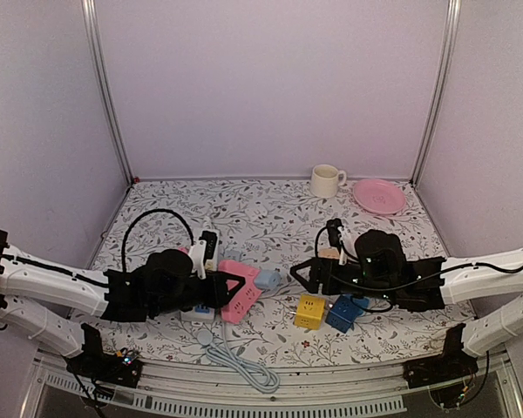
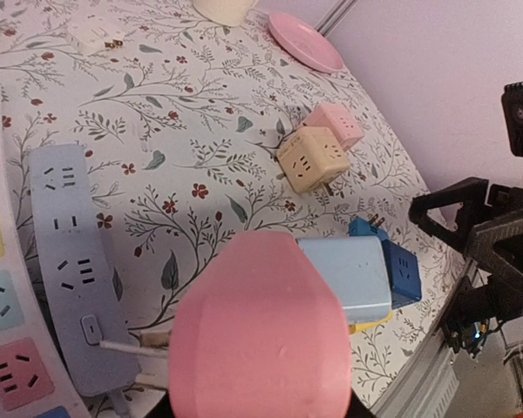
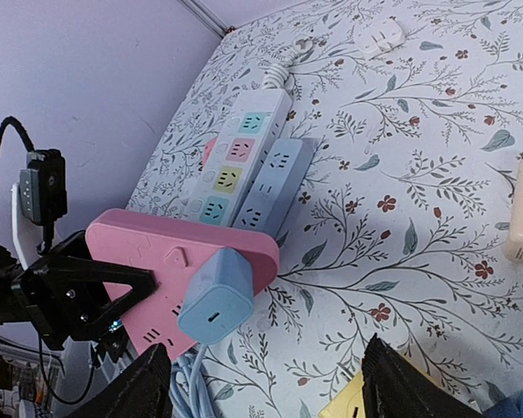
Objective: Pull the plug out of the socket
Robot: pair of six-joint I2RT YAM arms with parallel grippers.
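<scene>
A: What has the left gripper point(image 1: 231, 286) got?
B: It is closed on the pink strip point(image 1: 241, 302), gripping it at one end. The plug point(image 1: 267, 279), light blue, sits in the strip's other end. It is not yet pulled out, and it points toward the right arm.
A: What lies around the strip?
B: Two more strips lie side by side on the table point(image 1: 270, 209), partly covered by the pink one. One is a white strip point(image 3: 235, 161) with coloured sockets, the other a grey-blue strip point(image 3: 277, 183). A grey cable point(image 1: 237, 363) snakes in front of them to the table's near edge.
A: And the right gripper point(image 1: 301, 276)?
B: Its jaws stand wide apart and hold nothing. It faces the plug, near it but not touching.
A: What crowds it?
B: A yellow cube point(image 1: 309, 311) and a blue cube point(image 1: 344, 313) sit just beside each other, close to the right gripper on its near side. A beige cube point(image 2: 312, 158) and a pink cube point(image 2: 336, 124) stand together on its far side, largely hidden by the arm in the top view. A small white adapter point(image 3: 379, 35) lies apart from all of them. At the back right a mug point(image 1: 327, 181) and a pink plate point(image 1: 379, 196) stand near each other, well apart from both arms.
A: The count?
B: Two grippers, three strips, two plugs, four cubes, one white adapter, one cable, one mug, one plate.
</scene>
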